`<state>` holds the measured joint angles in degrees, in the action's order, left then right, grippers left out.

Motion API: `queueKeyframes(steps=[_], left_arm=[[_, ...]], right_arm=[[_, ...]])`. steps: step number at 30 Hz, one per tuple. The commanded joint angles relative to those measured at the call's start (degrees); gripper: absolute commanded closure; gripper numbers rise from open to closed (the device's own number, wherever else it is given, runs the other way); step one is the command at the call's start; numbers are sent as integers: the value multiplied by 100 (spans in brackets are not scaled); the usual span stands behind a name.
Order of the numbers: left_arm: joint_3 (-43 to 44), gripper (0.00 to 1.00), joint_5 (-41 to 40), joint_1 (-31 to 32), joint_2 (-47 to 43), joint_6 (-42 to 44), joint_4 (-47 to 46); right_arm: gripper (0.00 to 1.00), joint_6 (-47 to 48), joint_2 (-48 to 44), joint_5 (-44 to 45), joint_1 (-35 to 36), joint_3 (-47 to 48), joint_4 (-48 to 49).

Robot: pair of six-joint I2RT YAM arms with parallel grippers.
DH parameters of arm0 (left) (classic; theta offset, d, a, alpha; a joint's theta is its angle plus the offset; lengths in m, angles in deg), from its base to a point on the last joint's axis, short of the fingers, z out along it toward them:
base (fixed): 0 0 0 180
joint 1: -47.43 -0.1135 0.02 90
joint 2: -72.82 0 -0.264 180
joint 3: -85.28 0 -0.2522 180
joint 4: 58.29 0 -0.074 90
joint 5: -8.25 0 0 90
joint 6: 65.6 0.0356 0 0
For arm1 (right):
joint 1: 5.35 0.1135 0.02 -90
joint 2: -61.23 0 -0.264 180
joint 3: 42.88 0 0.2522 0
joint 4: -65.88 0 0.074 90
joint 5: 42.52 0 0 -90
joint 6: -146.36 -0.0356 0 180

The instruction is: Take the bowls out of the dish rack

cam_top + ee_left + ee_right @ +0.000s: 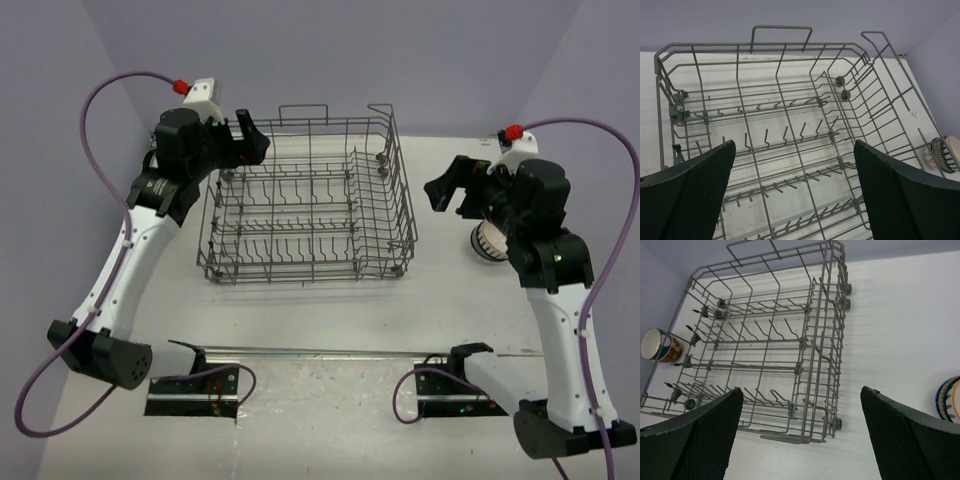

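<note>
The grey wire dish rack [310,200] stands in the middle of the table and holds no bowls. My left gripper [250,135] is open and empty above the rack's far left corner; in the left wrist view [794,145] it looks down into the rack [790,125]. My right gripper [450,190] is open and empty just right of the rack, which also shows in the right wrist view [770,340] between its jaws [801,389]. A stack of bowls [490,243], white with dark stripes, sits under the right arm.
The left wrist view shows patterned bowls [942,152] beyond the rack's right side. The right wrist view shows a teal-white and red bowl [657,345] past the rack's far side and a blue-striped bowl rim [949,399] at the right edge.
</note>
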<state>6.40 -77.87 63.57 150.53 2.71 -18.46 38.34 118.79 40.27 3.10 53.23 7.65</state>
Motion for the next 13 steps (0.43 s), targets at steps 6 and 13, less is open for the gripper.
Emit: queueKeyframes(steps=[6, 13], left_arm=[[-2227, 0, -325, 3, -2011, 218, -1147], [-3661, 0, -933, 12, -2945, 200, -1515]], right_arm=[[1, -52, -1430, -370, 17, -2449, 2300], [1, -193, -2239, -63, 25, -3830, 2645]])
